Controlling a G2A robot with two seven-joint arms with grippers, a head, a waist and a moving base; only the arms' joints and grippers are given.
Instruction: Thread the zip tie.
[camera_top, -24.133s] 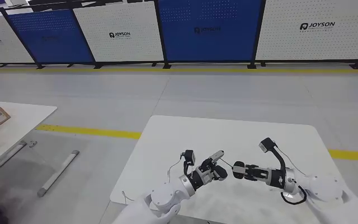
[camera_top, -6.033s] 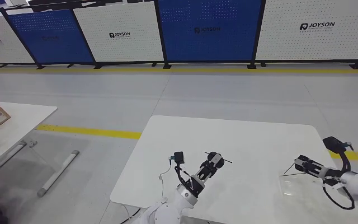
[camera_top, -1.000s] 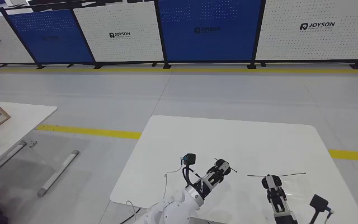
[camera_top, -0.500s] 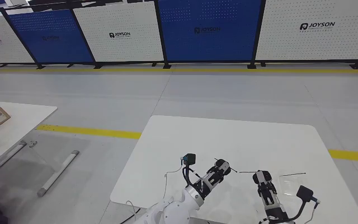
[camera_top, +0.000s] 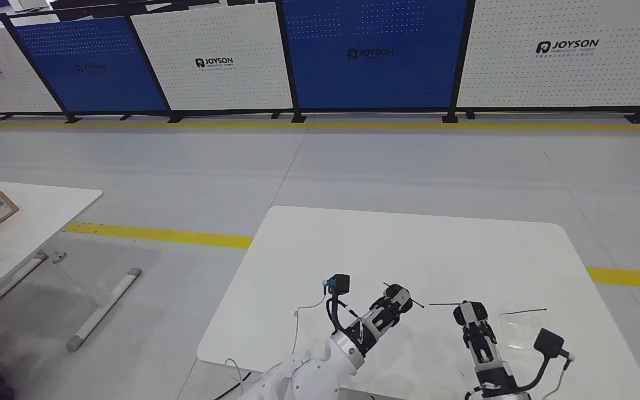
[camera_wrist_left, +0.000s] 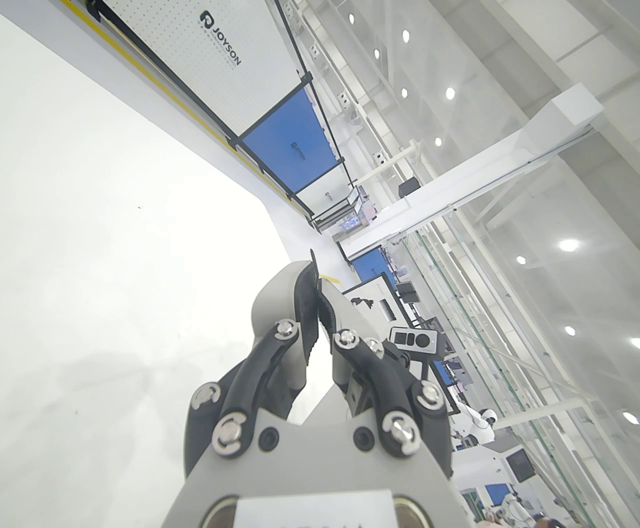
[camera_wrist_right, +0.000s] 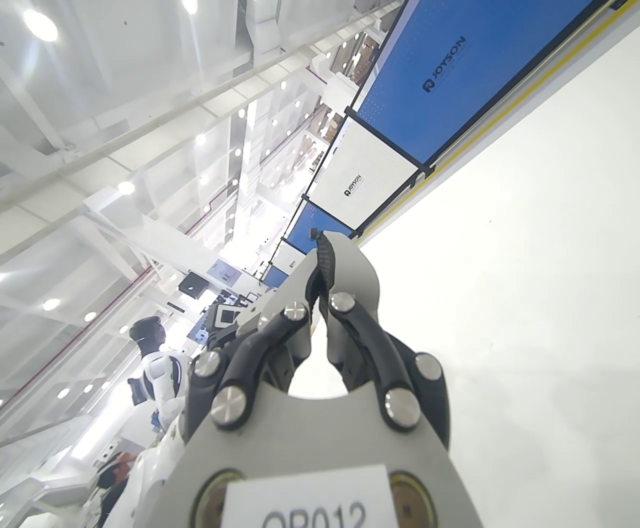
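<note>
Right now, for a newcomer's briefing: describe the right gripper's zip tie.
Above the white table, look in the right gripper's fingers. The zip tie is the long thin black line across the right gripper; the strip in the left gripper is no shorter.

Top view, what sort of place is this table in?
Likely a large industrial hall or robot test floor: blue and white perforated partition panels, a yellow floor line, and a high ceiling with lights.
</note>
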